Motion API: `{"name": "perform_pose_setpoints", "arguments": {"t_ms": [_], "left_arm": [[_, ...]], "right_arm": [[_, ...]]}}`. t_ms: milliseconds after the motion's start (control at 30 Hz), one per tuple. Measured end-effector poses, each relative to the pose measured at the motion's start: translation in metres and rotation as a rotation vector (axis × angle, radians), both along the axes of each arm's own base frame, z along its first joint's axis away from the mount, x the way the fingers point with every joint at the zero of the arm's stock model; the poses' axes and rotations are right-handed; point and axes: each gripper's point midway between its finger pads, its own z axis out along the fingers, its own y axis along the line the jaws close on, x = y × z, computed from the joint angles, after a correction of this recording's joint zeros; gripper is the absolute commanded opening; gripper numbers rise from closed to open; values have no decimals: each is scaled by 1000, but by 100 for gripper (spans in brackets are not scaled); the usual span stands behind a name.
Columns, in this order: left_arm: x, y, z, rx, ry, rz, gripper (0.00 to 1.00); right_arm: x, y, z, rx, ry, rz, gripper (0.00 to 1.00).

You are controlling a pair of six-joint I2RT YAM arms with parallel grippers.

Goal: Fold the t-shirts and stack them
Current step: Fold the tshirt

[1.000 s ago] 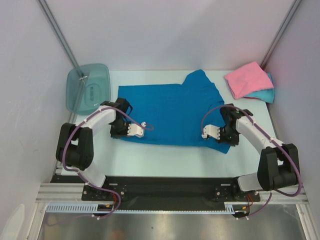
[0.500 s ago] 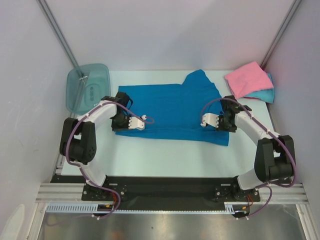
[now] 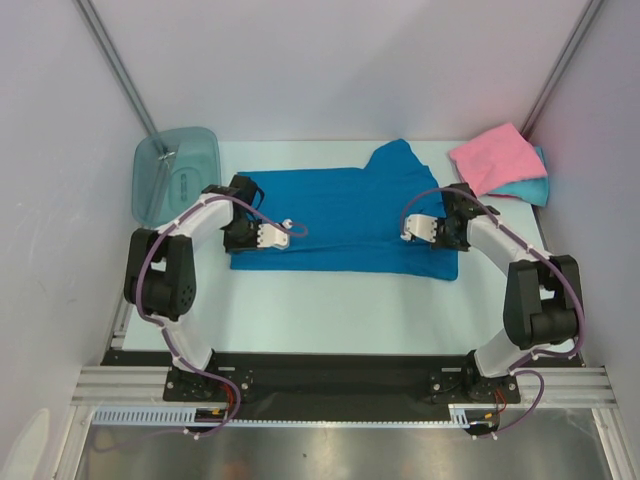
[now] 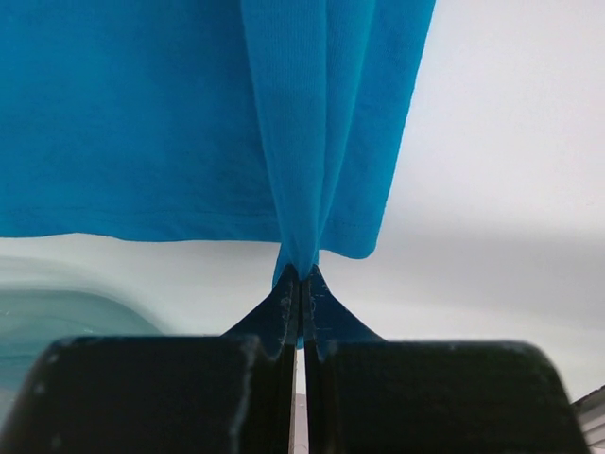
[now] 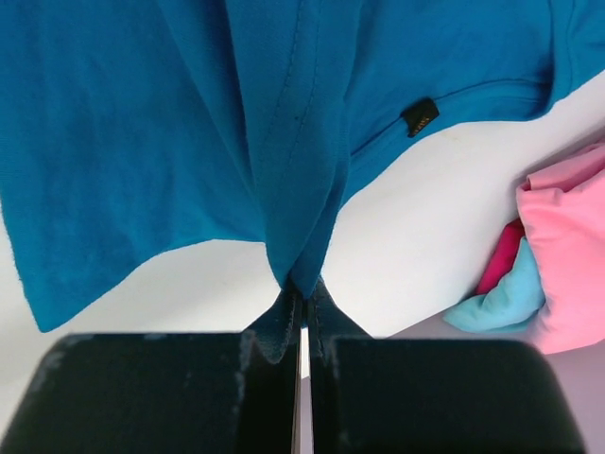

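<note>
Table [image 3: 330, 310] first: the blue t-shirt [image 3: 340, 205] lies across the middle of it, and its footprint is shallower front to back than a second ago. I am carrying the near hem away from the arm bases toward the far edge, and the near boundary of the cloth has pulled back with it. One sleeve [image 3: 400, 155] pokes out on the far side.

Meaning for the task: this is the lengthwise half-fold, by my read a bit past halfway. The hem is lifted and not yet laid down.

The teal bin [image 3: 178, 178] sits at the far left corner, apart from the shirt. At the far right corner the pink t-shirt [image 3: 488, 158] is already folded on top of the turquoise t-shirt [image 3: 537, 190], so this blue one looks like the last to do.

The left gripper [image 3: 283, 237] is over the shirt's left part, jaws clamped on a pinch of blue cloth, which hangs taut from the tips in the wrist view [image 4: 301, 284]. The right gripper [image 3: 408, 232] is over the right part, likewise pinched tight on a bunched blue fold [image 5: 302, 291].

A small black tag [image 5: 419, 117] shows near the collar edge.
</note>
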Motion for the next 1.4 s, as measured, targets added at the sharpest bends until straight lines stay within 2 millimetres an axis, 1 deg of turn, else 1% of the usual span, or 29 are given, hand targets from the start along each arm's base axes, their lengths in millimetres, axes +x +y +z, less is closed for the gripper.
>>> {"name": "perform_pose_setpoints", "arguments": {"t_ms": [100,200,367,400,433,467,533,600,633,700,733,800,833,1067,1300,1367,1400], "left_arm": [[0,0,-2,2,7,0,0],[-2,1,-2,3,13,-2,0],[-12,3,-5,13,54,-16,1],[-14,3,-6,15,66,-18,6],[-16,4,-7,18,77,-19,27],[-18,4,-10,22,91,-27,32],[-21,5,-15,25,116,-23,39],[-24,5,-21,30,140,-27,51],[-25,6,-24,32,151,-25,54],[-25,6,-28,37,163,-26,53],[-25,6,-30,38,167,-26,47],[-23,6,-33,41,161,-22,39],[-19,7,-33,45,149,-20,38],[8,8,-30,62,32,-6,40],[22,10,-16,70,-52,11,43],[23,11,-12,74,-68,13,46],[24,11,-10,76,-74,14,50]], "right_arm": [[3,1,1,2,-4,0,0],[0,2,3,9,18,6,0],[-13,6,-1,17,79,23,0],[-15,8,-2,17,87,28,0],[-16,9,-2,18,90,31,0],[-17,12,-2,19,92,36,0],[-17,14,-2,20,94,41,0],[-18,18,-3,21,96,50,0],[-18,18,-3,20,98,52,0],[-19,19,-3,20,100,52,0],[-19,19,-3,20,100,52,0],[-19,19,-3,21,102,50,0],[-20,20,-3,21,103,50,0],[-22,21,-6,25,114,37,0],[-24,22,-14,22,139,33,0],[-24,23,-15,20,143,34,0],[-24,23,-16,20,145,34,0]]}}
